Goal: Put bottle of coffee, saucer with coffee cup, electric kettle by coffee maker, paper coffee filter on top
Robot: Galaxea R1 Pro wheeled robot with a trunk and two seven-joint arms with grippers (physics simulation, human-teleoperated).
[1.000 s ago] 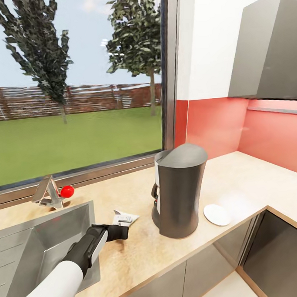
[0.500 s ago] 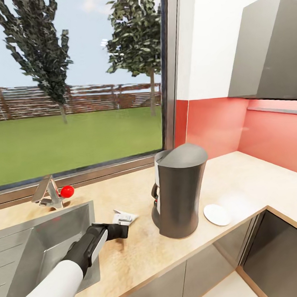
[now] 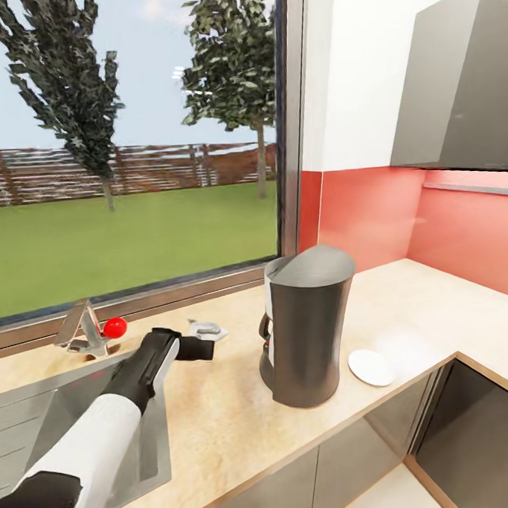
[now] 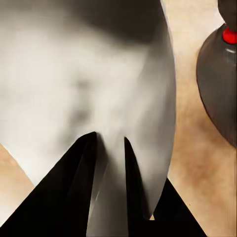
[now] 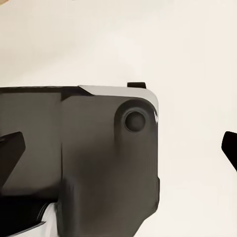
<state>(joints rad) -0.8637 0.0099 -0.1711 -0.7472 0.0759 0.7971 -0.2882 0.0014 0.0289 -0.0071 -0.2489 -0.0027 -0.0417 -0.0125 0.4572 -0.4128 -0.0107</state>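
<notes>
— One long countertop (image 3: 241, 426) ran under the window (image 3: 129, 141), wasn't that the biggest thing there?

— It was, with the sink (image 3: 39, 414) sunk into it at the left and a faucet (image 3: 83, 330) with a red knob behind the basin.

— And the coffee maker (image 3: 306, 329)?

— It stood upright on the counter, right of the sink, dark grey with a slanted lid. In the left wrist view its rounded side (image 4: 219, 84) showed with a red dot near the top.

— What lay beside it?

— A white saucer (image 3: 372, 368) lay flat on the counter just to its right, apart from it.

— Where was the left arm (image 3: 106, 425)?

— It reached across the sink corner toward the window. The left gripper (image 3: 204, 338) was pinched on the paper coffee filter (image 3: 208, 331), which was raised off the counter, left of the coffee maker and well below its lid. In the wrist view the pale filter (image 4: 89, 89) spread wide past the two dark fingers (image 4: 74, 192), which were pressed close on its fold.

— And the right gripper (image 5: 118, 148)?

— Its fingers were spread wide, one tip at each edge of the right wrist view, gripping nothing, with a dark robot part (image 5: 98, 148) between them.
</notes>
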